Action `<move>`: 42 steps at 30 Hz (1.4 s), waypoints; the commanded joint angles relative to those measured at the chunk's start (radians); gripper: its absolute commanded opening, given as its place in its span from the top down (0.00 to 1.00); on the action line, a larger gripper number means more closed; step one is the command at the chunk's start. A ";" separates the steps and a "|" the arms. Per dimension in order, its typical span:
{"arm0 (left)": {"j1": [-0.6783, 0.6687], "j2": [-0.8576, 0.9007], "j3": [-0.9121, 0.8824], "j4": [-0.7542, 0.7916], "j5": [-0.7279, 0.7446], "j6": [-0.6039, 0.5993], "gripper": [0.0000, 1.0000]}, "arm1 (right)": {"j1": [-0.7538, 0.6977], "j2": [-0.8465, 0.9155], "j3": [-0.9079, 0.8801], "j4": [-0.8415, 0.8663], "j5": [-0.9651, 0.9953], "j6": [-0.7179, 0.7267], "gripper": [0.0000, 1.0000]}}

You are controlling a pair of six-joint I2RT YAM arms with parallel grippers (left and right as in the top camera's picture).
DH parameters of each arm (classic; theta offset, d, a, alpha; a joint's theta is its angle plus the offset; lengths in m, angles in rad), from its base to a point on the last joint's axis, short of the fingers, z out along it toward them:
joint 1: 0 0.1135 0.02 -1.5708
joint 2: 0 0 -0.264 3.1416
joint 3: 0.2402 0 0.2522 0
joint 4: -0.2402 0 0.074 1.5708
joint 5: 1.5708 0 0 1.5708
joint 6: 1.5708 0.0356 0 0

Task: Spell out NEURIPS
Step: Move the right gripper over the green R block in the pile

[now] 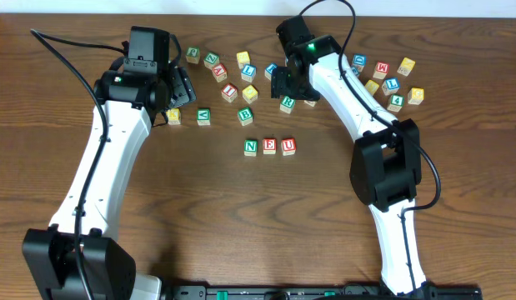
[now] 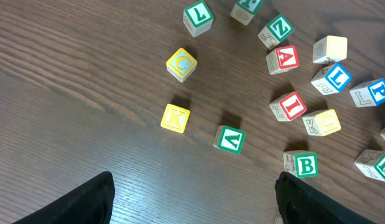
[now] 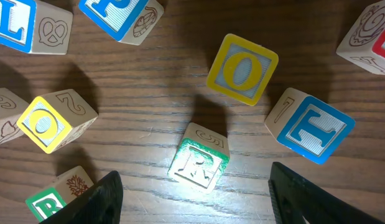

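The bench [image 1: 157, 183] is carrying N [image 1: 251, 147], E [image 1: 269, 147], U [image 1: 288, 147] lined up centrally; four letters are waiting. The right gripper [image 3: 195, 202] is hovering, jaws apart, over the green R [image 3: 198, 163], seemingly not touching it; the left gripper [image 2: 198, 202] is gaping too.

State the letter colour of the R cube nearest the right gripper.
Green R cube; right wrist view.

N [image 1: 251, 147], E [image 1: 269, 146], U [image 1: 288, 147] side by side in row; green R [image 3: 198, 163], red I [image 2: 290, 106], blue P [image 2: 380, 91] loose, separate, beyond row.
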 commanded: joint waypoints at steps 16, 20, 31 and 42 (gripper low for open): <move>0.003 0.013 -0.001 -0.002 -0.001 0.006 0.18 | 0.022 0.016 0.017 -0.006 0.004 0.018 0.30; 0.003 0.013 -0.001 -0.002 -0.001 0.006 0.18 | 0.018 0.016 0.018 -0.005 0.004 0.018 0.30; 0.003 0.013 -0.001 0.000 -0.001 0.006 0.19 | -0.025 0.004 0.035 -0.020 -0.022 -0.047 0.30; 0.003 0.013 -0.001 -0.001 0.003 0.006 0.19 | -0.029 0.004 0.145 -0.085 -0.022 -0.086 0.28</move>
